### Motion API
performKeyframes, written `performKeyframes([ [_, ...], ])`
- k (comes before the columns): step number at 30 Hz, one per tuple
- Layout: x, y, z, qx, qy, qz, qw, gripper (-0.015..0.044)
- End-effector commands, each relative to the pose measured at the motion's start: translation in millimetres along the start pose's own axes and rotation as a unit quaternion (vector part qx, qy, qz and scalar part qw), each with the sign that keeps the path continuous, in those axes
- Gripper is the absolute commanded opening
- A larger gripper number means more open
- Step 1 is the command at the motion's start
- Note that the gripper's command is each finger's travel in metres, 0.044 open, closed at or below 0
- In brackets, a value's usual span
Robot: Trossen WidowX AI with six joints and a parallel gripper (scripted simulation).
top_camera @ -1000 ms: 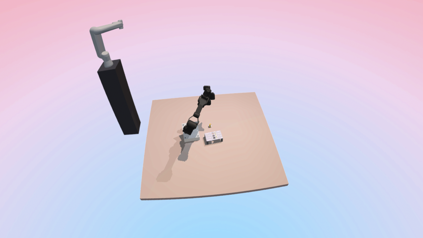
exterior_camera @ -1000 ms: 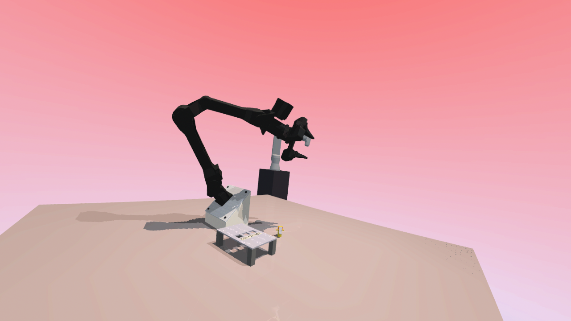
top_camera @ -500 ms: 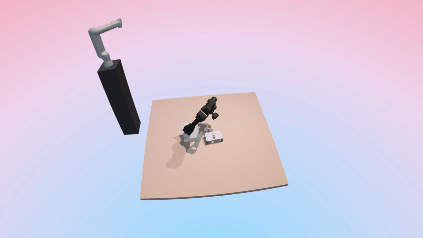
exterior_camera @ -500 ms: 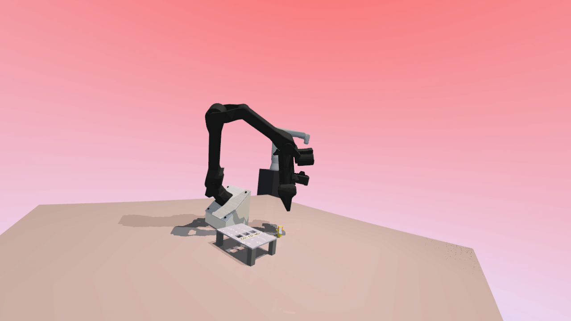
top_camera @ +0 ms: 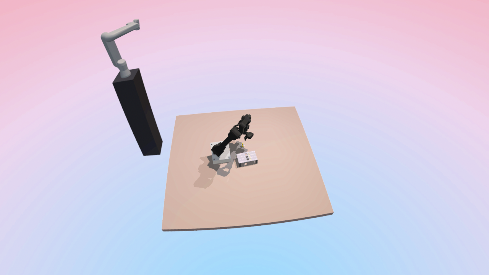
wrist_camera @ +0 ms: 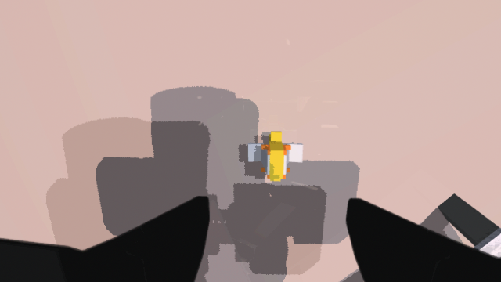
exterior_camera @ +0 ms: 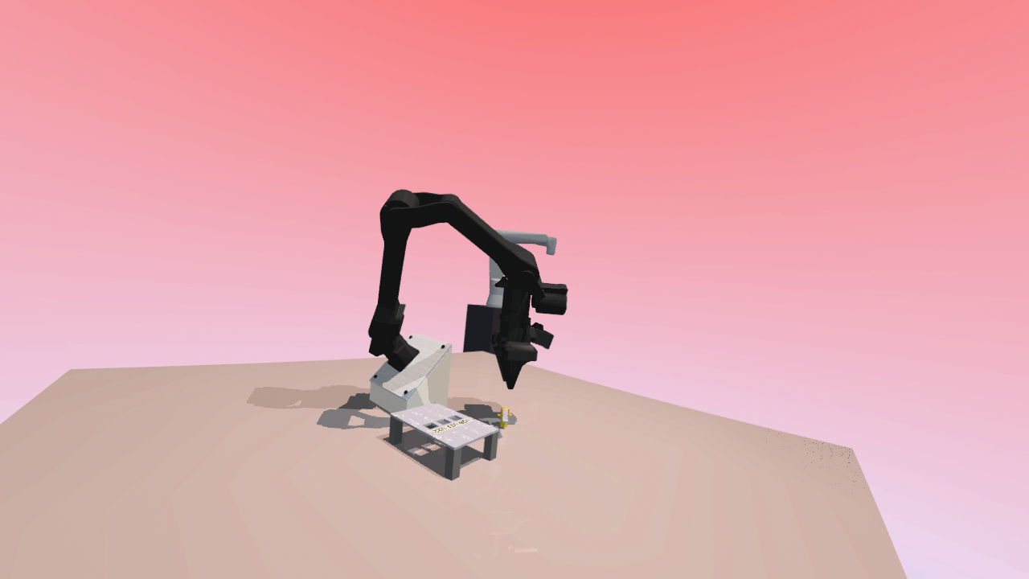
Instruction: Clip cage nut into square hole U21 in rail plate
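The cage nut (top_camera: 242, 145) (exterior_camera: 501, 418) (wrist_camera: 276, 160), yellow with orange edges and pale wings at its sides, stands on the table beside the rail plate. My gripper (top_camera: 245, 139) (exterior_camera: 510, 386) (wrist_camera: 278, 209) points down above the nut, open and empty, its fingers partly apart. In the wrist view the nut lies ahead of the gap between the fingertips, touching neither. The pale rail plate (top_camera: 241, 158) (exterior_camera: 469, 436) stands on dark legs and has a row of square holes with a label strip. The hole labels are too small to read.
The arm's white base (top_camera: 221, 160) (exterior_camera: 440, 381) stands close to the plate. One dark plate leg (wrist_camera: 467, 219) shows at the right of the wrist view. A grey arm (top_camera: 119, 32) on a black pedestal (top_camera: 135, 116) stands beyond the table (top_camera: 273, 194).
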State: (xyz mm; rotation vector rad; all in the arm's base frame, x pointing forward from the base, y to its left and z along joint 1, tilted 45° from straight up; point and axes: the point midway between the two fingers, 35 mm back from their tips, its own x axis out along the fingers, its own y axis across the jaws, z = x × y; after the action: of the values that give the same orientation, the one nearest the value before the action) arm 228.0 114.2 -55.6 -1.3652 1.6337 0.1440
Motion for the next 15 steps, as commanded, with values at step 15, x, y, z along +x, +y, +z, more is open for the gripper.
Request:
performKeyframes([
  [15,29.6,-1.5,0.4,-0.002,0.001,-0.003,1.0,0.012],
])
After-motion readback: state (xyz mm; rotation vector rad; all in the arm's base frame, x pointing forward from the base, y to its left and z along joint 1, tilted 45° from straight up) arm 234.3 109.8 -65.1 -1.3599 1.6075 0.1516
